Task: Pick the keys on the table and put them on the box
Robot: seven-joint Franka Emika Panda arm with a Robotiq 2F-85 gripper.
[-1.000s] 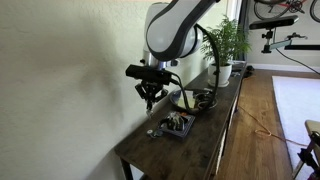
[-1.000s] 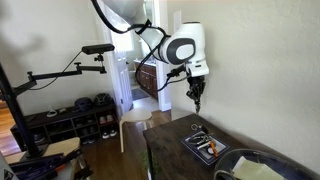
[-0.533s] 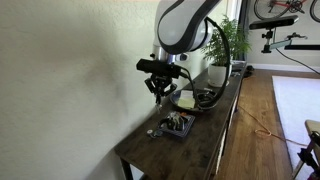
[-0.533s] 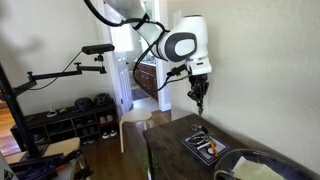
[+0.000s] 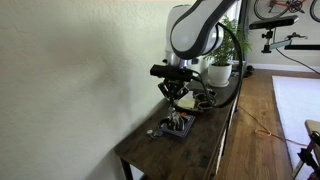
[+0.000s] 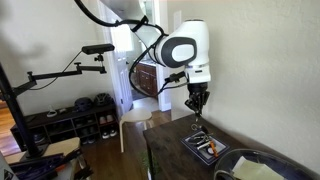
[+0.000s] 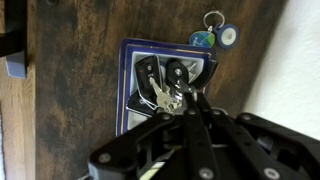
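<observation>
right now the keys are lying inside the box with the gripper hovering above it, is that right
Yes. The keys lie inside the box, as the wrist view shows. The gripper does hover above the box.

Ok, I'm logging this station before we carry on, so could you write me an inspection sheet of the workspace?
Surface: dark wooden table, along a pale wall.
Job's things: keys inside the box, under the hand.
Clutter: small dark items in the box; a ring with blue tags on the table beside it; potted plant further along.
Hand: looks shut, over the box.
Cables: black cable looping off the arm.
Surroundings: shoe rack, wood floor.
</observation>
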